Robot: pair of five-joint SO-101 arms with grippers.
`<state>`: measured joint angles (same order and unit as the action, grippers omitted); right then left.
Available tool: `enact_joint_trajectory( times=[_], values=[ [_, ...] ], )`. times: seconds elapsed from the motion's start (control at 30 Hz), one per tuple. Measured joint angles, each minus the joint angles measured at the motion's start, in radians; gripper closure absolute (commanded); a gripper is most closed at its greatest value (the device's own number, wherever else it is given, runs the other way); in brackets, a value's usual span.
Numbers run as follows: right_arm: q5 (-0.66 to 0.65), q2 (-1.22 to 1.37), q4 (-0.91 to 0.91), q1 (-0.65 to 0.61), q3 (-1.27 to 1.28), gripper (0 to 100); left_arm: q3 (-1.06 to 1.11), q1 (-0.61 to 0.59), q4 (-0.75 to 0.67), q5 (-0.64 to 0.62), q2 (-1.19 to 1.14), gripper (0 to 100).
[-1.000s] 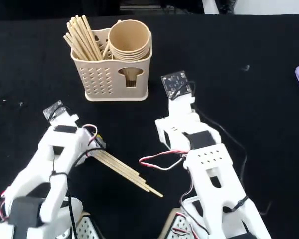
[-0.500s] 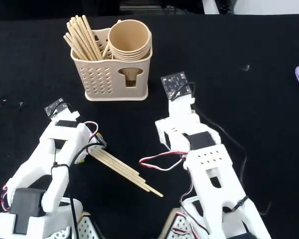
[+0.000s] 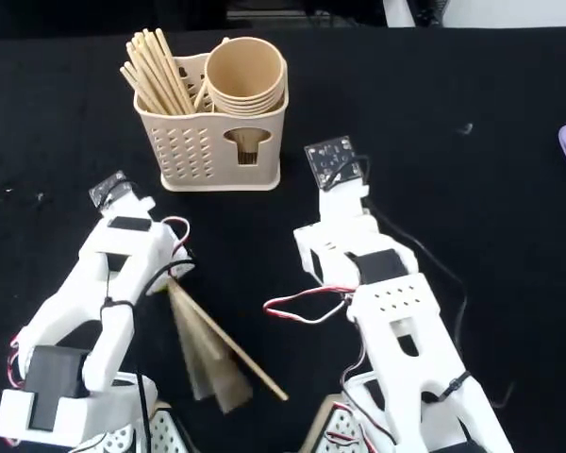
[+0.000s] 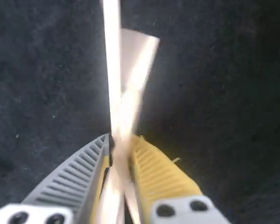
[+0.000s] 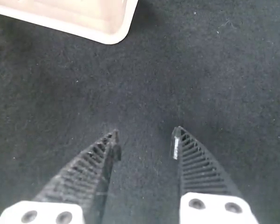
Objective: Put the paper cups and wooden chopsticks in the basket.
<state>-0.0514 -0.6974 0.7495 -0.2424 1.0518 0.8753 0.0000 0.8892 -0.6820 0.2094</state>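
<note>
A black cloth [image 3: 472,217] covers the whole table, with the two white arms rising from its near edge. Nearest, on the left, the left gripper [image 3: 174,276] is clamped around a bundle of loose wooden chopsticks [image 3: 212,354]. It holds them close to one end, so the rest of their length fans out toward the near edge, low over the cloth. The left wrist view shows the grey and yellow fingers pinching the sticks [image 4: 114,70] between them, some of them crossing in the grip. An end-hold like this probably leaves the long free part ready to tip upright and drop into a compartment. To the right and a little farther off, the right gripper [image 5: 144,135] is parted and empty. It points down at bare cloth just short of the basket's corner [image 5: 84,14], apparently keeping out of the way. Farthest back stands the perforated beige basket [image 3: 212,151], well apart from the held bundle. A stack of paper cups [image 3: 247,75] sits in its right compartment, and a sheaf of stowed chopsticks [image 3: 156,66] leans up out of its left one. The held bundle looks like the last thing left to bring over.
</note>
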Motion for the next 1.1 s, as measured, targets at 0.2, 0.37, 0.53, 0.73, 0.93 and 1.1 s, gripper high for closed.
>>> enact_joint_trajectory(
  times=[0.2, 0.37, 0.53, 0.73, 0.93, 1.1],
  values=[
    [0.0, 0.0, 0.0, 0.0, 0.0, 81.5, 0.002, 0.0, 0.0, -0.002, 0.0, 97],
    [0.0, 0.0, 0.0, 0.0, 0.002, 81.5, 0.002, -0.048, 0.0, -0.003, 0.0, 97],
    [0.0, 0.0, 0.0, 0.0, 0.002, 81.5, -0.035, -0.213, 0.009, 0.0, -0.005, 97],
    [0.0, 0.0, 0.0, 0.0, 0.002, 81.5, -0.15, -0.362, 0.011, 0.003, -0.014, 97],
    [0.0, 0.0, -0.018, 0.0, 0.014, 81.5, -0.236, -0.434, 0.011, -0.023, -0.014, 97],
    [0.0, 0.0, -0.021, 0.0, 0.014, 81.5, -0.262, -0.476, 0.011, 0.005, -0.014, 97]
  ],
)
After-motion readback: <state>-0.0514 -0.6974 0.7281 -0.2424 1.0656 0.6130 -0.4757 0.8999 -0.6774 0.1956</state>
